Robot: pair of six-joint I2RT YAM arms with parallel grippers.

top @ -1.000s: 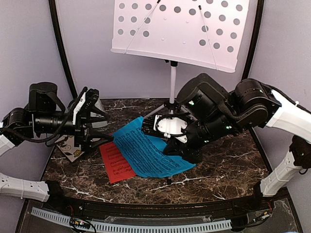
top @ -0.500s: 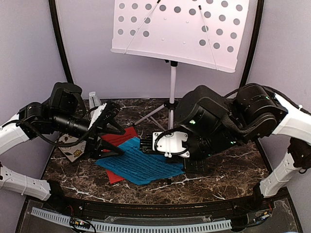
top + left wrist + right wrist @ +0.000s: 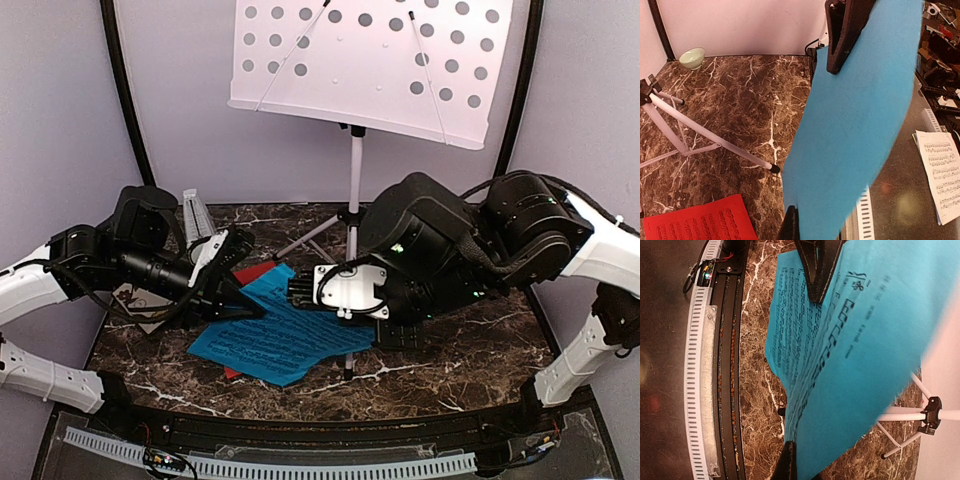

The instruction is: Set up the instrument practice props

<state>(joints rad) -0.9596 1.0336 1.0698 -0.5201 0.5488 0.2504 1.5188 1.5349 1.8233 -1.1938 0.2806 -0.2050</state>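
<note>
Table (image 3: pixel 470 350): dark marble top. We see bare room at the near right corner and along the right side past the right arm. A black rim and a slotted white strip (image 3: pixel 300 466) run along the near edge.

Music stand (image 3: pixel 370 60): white perforated desk, high at the back centre and tilted. Its pole drops to tripod legs spread over the table's middle. One leg ends in a foot (image 3: pixel 774 169) on the marble just beside the blue sheet's edge.

Right gripper (image 3: pixel 297 290): raised over the table centre, fingers clamped on the right edge of the blue sheet.

Left gripper (image 3: pixel 245 305): reaching in from the left, fingers pinched together on the sheet's left edge, opposite the right gripper.

Blue sheet (image 3: pixel 275 335): held between both grippers above the marble, printed side up. Its near edge sags toward the table front; we cannot tell if it touches.

Red sheet (image 3: pixel 695 222): flat on the table, mostly under the blue sheet, with corners showing at the far and near sides.

Metronome (image 3: pixel 197 215): upright at the back left, behind the left arm, apart from both sheets.

Green bowl (image 3: pixel 692 57): in a far corner against the wall, well apart from the stand legs, with open marble around it.
</note>
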